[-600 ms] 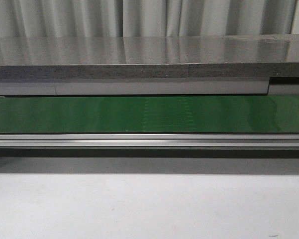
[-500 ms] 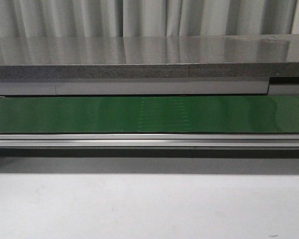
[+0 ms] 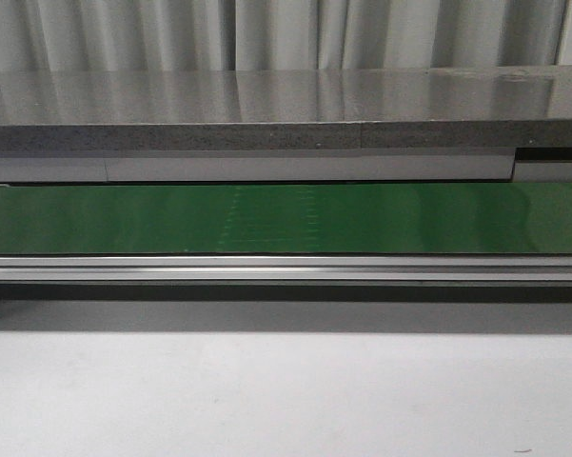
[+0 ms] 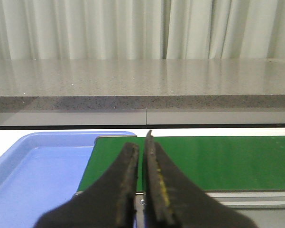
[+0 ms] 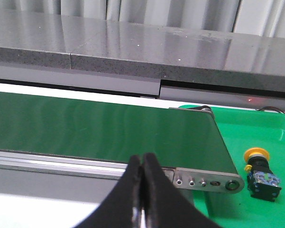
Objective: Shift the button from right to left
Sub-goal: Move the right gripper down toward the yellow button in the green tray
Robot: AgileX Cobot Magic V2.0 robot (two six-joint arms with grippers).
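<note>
Belt has moved left. Button [image 5: 259, 174] lies on green tray [image 5: 275, 137] at conveyor belt's [image 3: 286, 217] right end. Both grippers, left [image 4: 141, 147] and right [image 5: 141, 164], empty, jaws pressed together. Blue tray [image 4: 38, 171] on left awaits.

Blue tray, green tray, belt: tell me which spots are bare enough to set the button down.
The blue tray at the belt's left end shows bare as far as visible. The green belt carries nothing between grey counter and metal rail. The green tray already holds the button near the belt's end roller; bare tray lies behind it.
</note>
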